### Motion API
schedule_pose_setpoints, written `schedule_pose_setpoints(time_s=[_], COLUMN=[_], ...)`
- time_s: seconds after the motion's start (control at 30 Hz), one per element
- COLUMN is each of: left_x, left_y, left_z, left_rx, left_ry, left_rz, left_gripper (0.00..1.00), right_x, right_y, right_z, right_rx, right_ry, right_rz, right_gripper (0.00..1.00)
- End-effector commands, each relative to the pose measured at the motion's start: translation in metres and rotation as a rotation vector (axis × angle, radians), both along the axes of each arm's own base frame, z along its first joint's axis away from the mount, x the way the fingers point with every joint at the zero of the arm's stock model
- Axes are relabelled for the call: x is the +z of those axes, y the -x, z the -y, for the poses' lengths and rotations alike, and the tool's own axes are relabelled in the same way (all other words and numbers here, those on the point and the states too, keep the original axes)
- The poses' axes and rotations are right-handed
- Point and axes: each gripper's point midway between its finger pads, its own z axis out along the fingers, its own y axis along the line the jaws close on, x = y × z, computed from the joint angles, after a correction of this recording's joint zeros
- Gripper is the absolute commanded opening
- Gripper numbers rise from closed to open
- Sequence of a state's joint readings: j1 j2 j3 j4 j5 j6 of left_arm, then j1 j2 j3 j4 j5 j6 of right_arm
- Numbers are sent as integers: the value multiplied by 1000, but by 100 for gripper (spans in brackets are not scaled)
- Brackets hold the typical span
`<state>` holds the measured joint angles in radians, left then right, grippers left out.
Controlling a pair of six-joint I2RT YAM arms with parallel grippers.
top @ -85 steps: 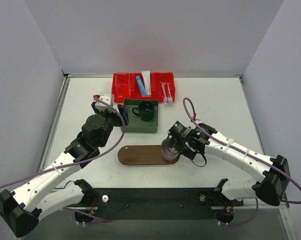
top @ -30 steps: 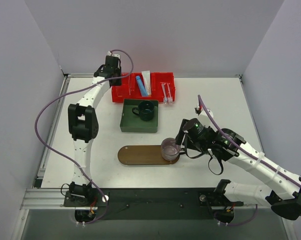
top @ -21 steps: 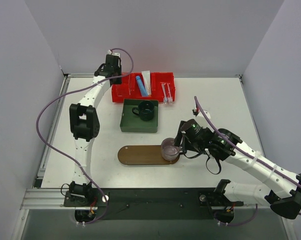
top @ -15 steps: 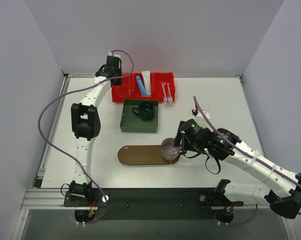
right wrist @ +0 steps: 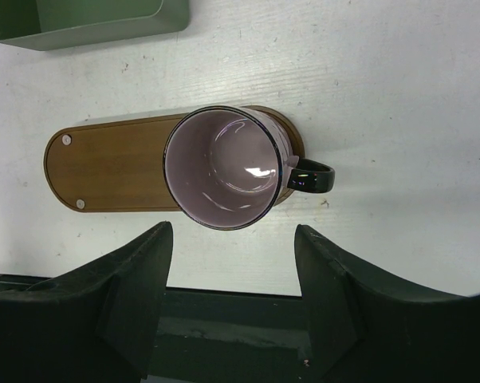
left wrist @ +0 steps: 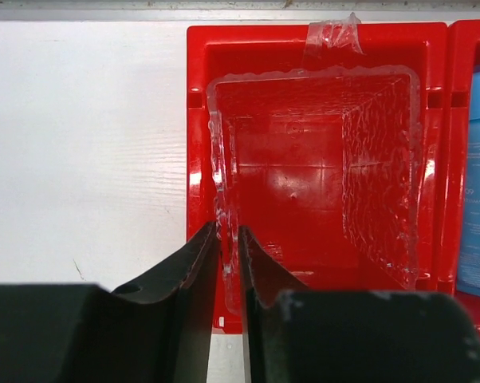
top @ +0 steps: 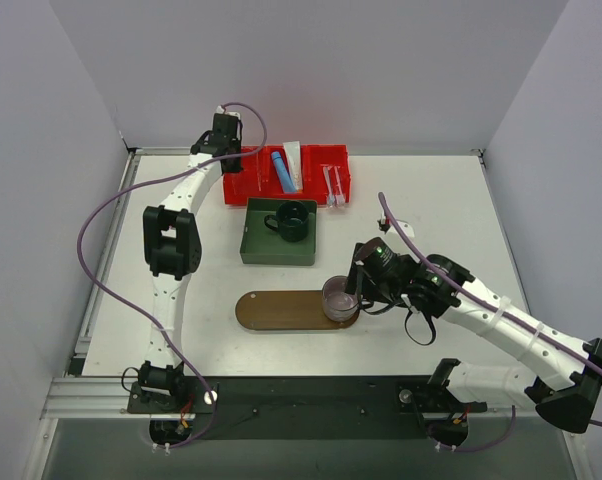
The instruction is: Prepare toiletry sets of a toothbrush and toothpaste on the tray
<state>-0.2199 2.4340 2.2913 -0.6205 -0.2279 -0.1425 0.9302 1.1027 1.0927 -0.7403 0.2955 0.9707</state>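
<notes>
Toiletry sets (top: 286, 168) not yet on the tray (top: 281, 310); tubes and toothbrushes (top: 333, 185) lie in the red bin (top: 246, 187) at the bench's far side.
The left end effector (left wrist: 228, 255) has its fingers almost together astride a clear insert's (left wrist: 383, 159) wall in the bin's left compartment; whether it grips, I cannot tell. The right end effector (right wrist: 232, 231), partly open and empty, hangs by the purple mug (right wrist: 224, 167) on the tray's right end. Fetching seems barely begun; next comes closing on the insert's wall.
</notes>
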Motion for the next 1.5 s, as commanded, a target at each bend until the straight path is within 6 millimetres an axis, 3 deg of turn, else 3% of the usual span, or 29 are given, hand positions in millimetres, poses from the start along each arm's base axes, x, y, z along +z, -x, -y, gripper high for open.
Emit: schedule_pose_setpoints(time_s=[0.0,0.2,0.3,0.53,1.2,1.27,1.3,1.33,1.4,1.47], left_x=[14,20,25,39,161,177,174,191,202,210], left_y=[-8,-7,-8,-8,13,20,24,33,42,63], left_z=[-2,-3,-3,-2,-7,-8,-5,-8,-8,-10], left_rx=[1,8,7,2,-2,-2,-7,-5,-9,-14], left_ry=[9,12,17,20,38,32,28,22,13,-17], left_rz=[34,42,53,78,320,348,345,375,405,419], left_gripper=[24,13,0,0,0,0,0,0,0,0], right_x=[-2,-4,-4,-6,-5,-1,-1,1,5,12], right_y=[-1,-1,-1,-1,0,1,0,1,0,-2], right_z=[2,2,2,5,23,25,27,27,30,32], right_rx=[-5,-7,-6,-12,-54,-60,-62,-61,-66,-68], right_ry=[13,19,20,20,-2,-15,-16,-22,-28,-37], right_rz=[-3,-6,-7,-8,12,21,27,32,45,65], right_gripper=[57,57,57,57,57,57,57,57,57,57])
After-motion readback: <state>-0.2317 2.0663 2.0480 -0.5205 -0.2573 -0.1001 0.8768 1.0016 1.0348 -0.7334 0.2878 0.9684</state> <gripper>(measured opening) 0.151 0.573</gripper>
